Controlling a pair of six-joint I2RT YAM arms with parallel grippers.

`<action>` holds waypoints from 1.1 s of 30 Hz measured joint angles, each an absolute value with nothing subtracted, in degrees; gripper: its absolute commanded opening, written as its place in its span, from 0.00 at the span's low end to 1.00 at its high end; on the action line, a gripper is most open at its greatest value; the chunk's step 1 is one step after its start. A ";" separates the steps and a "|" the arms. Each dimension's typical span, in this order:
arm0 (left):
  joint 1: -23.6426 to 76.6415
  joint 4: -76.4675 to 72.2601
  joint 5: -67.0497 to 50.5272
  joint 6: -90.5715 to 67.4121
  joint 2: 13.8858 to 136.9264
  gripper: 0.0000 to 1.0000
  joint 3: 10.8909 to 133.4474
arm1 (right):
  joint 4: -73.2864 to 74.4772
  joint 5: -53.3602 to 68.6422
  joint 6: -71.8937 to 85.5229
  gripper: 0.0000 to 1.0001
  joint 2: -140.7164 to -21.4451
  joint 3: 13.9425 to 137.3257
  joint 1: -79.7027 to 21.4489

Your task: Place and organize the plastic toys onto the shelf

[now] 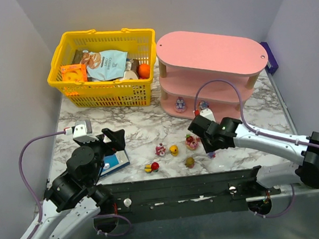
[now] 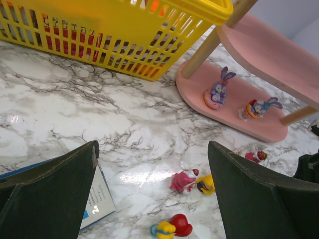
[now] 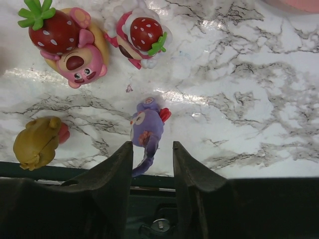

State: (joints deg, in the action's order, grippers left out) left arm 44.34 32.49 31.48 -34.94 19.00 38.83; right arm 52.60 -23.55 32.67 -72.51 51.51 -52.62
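The pink shelf [image 1: 209,48] stands at the back right. Two purple rabbit toys [image 2: 217,92] [image 2: 256,108] stand on its bottom tier [image 2: 234,119]. Several toys lie on the marble in front: a pink one [image 1: 160,149], a yellow one [image 1: 174,150], a red-and-yellow one [image 1: 151,167], a tan one [image 1: 190,162] and strawberry ones [image 1: 192,142]. My right gripper [image 3: 152,145] is low at the table's near edge, open. Its jaws are still above a purple toy [image 3: 147,124] lying on the marble. My left gripper [image 2: 153,149] is wide open and empty above the marble, left of the toys.
A yellow mesh basket [image 1: 105,33] with snack packets stands at the back left, next to the shelf. A flat blue box [image 1: 115,163] lies under my left gripper. A black rail runs along the near table edge [image 1: 178,189]. Grey walls close in on both sides.
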 measured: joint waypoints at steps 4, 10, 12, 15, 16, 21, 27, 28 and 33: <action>44.34 32.49 31.48 -34.94 19.00 0.99 38.83 | 53.98 -25.32 34.35 0.59 -72.40 52.71 -54.00; 44.34 32.47 31.48 -34.94 18.55 0.99 38.85 | 55.48 -27.86 39.33 0.68 -66.17 53.71 -54.37; 44.34 32.49 31.48 -34.94 18.41 0.99 38.83 | 55.40 -28.53 42.46 0.68 -61.73 53.71 -54.39; 44.34 32.47 31.46 -34.94 18.24 0.99 38.83 | 52.97 -28.58 49.89 0.70 -53.34 51.31 -54.37; 44.34 32.47 31.46 -34.94 18.22 0.99 38.85 | 52.77 -28.60 50.74 0.70 -52.56 50.87 -54.39; 44.34 32.38 31.44 -35.03 18.22 0.99 38.83 | 43.97 -24.75 65.39 0.69 -41.63 39.09 -54.39; 44.34 32.25 31.40 -35.16 18.26 0.99 38.74 | 37.36 -21.04 80.77 0.69 -41.41 31.16 -54.39; 44.34 32.25 31.42 -35.16 18.26 0.99 38.74 | 36.64 -20.75 82.74 0.68 -41.76 30.92 -54.39; 44.34 32.25 31.42 -35.16 18.26 0.99 38.74 | 33.78 -20.05 88.73 0.64 -43.16 29.74 -54.39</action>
State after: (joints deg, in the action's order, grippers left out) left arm 44.34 32.25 31.42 -35.16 18.26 38.74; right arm 33.78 -20.05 88.73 -43.16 29.74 -54.39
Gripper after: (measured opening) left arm 0.988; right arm 0.666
